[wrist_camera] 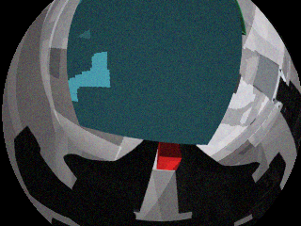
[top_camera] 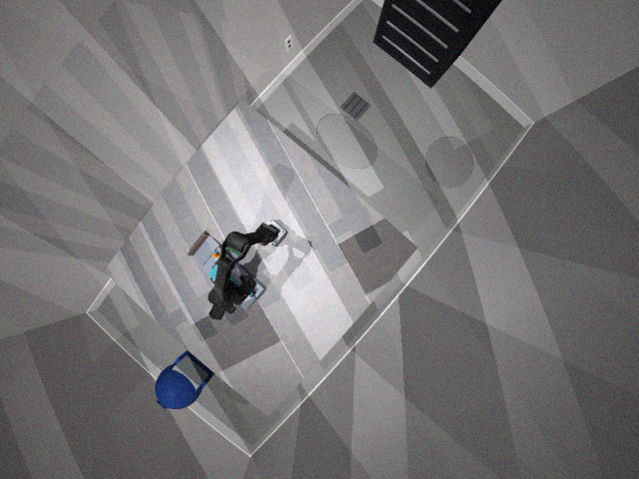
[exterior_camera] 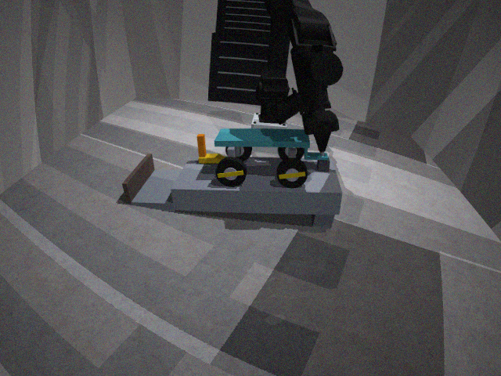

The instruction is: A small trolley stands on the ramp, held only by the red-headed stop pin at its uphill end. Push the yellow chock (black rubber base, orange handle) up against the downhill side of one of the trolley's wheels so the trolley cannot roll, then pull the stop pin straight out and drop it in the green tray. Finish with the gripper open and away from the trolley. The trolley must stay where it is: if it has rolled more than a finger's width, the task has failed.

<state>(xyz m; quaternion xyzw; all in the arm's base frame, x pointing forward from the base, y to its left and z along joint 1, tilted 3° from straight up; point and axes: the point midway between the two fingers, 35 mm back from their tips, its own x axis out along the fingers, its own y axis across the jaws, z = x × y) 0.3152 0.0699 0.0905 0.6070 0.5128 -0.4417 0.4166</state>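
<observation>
From my seat, I have the black two-fingered gripper (exterior_camera: 322, 151) (wrist_camera: 166, 134) pinching the red-headed stop pin (wrist_camera: 168, 156) at the uphill end of the grey ramp (exterior_camera: 254, 201). The flat teal trolley (exterior_camera: 261, 137) (wrist_camera: 155, 71) stands on the ramp on black wheels. The yellow chock with its upright orange handle (exterior_camera: 200, 146) sits at the trolley's downhill end (whether it touches a wheel, I can't tell).

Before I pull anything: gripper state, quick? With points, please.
Gripper (exterior_camera: 322, 149) (wrist_camera: 166, 134): closed on the red-headed stop pin (wrist_camera: 168, 159).
</observation>
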